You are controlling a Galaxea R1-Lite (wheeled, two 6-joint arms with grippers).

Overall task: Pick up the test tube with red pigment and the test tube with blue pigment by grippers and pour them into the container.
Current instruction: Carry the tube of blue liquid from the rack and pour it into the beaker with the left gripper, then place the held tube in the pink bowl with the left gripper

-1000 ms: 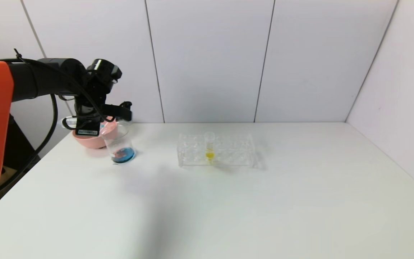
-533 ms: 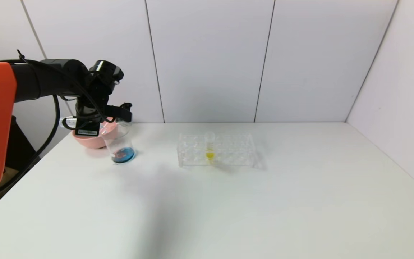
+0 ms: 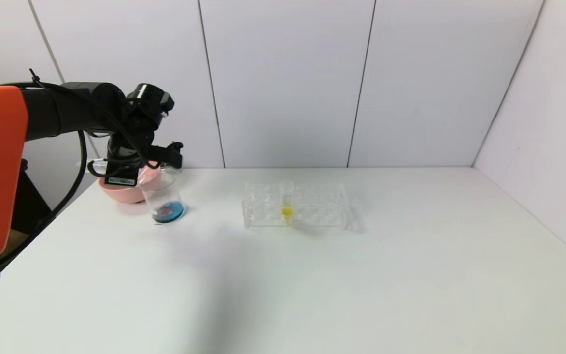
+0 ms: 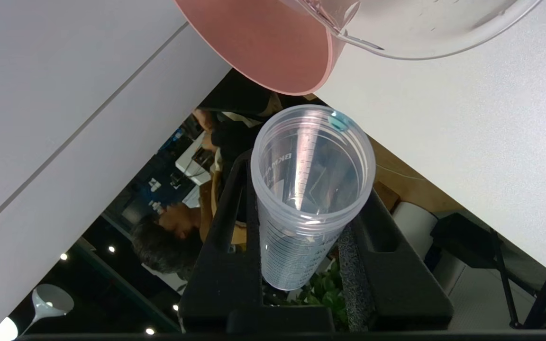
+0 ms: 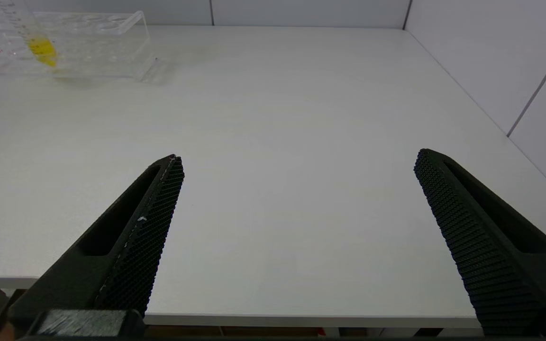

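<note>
My left gripper (image 3: pixel 167 153) hangs at the table's far left, above the pink bowl and the container (image 3: pixel 164 196). In the left wrist view this gripper (image 4: pixel 307 180) is shut on a clear graduated tube (image 4: pixel 301 246), empty but for a blue drop at its rim: the test tube with blue pigment. The container, a clear beaker, holds a shallow blue pool with a reddish patch. The test tube with red pigment is out of view. My right gripper (image 5: pixel 299 163) is open and empty over the table's near edge.
The pink bowl (image 3: pixel 116 191) stands behind the beaker near the table's left edge. A clear tube rack (image 3: pixel 312 211) sits mid-table with a yellow-liquid tube (image 3: pixel 286 199) upright in it. The white wall runs close behind them.
My left wrist has shifted slightly to the right with the tube still held. Beaker, bowl and rack have not moved.
</note>
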